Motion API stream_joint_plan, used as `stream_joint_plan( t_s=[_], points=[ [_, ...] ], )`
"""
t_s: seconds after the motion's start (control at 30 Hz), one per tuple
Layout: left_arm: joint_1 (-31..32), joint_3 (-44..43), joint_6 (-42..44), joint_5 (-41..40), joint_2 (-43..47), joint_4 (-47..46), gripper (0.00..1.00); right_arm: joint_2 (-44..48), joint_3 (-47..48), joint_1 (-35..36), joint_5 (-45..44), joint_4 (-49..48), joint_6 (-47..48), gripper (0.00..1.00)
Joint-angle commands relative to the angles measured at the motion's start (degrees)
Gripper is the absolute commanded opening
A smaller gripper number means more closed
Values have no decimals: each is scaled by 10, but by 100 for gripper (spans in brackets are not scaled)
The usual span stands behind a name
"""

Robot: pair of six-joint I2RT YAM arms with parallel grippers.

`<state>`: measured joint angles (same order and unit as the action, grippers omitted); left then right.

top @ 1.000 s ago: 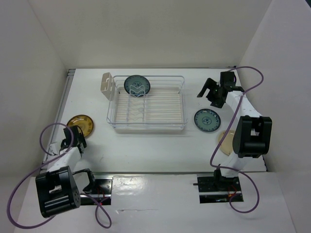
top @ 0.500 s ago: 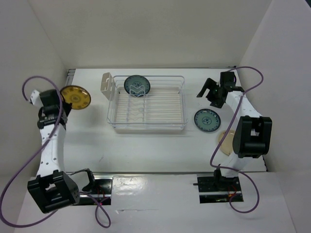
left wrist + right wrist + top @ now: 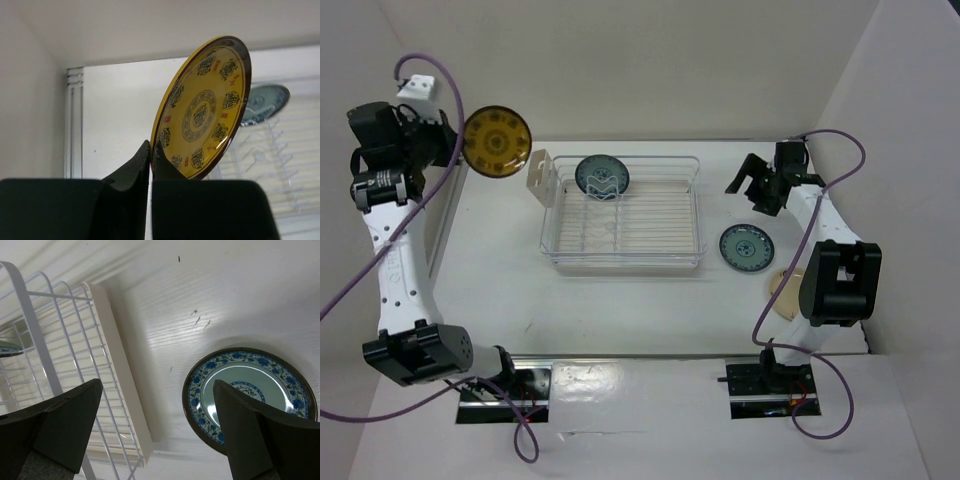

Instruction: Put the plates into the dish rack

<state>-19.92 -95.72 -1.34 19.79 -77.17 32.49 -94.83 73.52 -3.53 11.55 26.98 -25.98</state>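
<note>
Amber plate (image 3: 497, 141) on edge, clamped in left pincer (image 3: 151, 150), upper left; dish rack (image 3: 699, 215) to its lower right; right pincer (image 3: 751, 190) agape.

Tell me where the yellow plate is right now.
Top view, far left: the yellow plate is held up in the left gripper, just left of the dish rack.

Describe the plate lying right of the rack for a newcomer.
Find the white wire dish rack mid-table. Just off its right side a plate lies flat. Unlike the plain beige plate nearby, it has a blue floral rim.
</note>
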Motion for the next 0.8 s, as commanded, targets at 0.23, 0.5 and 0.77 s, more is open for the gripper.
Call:
stream_joint_plan(
  t_s=[0.23, 0.5, 0.77],
  points=[
    [138, 9, 333, 183, -31, -60, 0, 27, 26, -1, -22, -1, 5, 100],
    [294, -65, 513, 45, -151, 42, 0, 55, 8, -1, -58, 18, 5, 100],
    [344, -44, 525, -45, -215, -53, 0, 68, -2, -1, -73, 37, 5, 100]
  ],
)
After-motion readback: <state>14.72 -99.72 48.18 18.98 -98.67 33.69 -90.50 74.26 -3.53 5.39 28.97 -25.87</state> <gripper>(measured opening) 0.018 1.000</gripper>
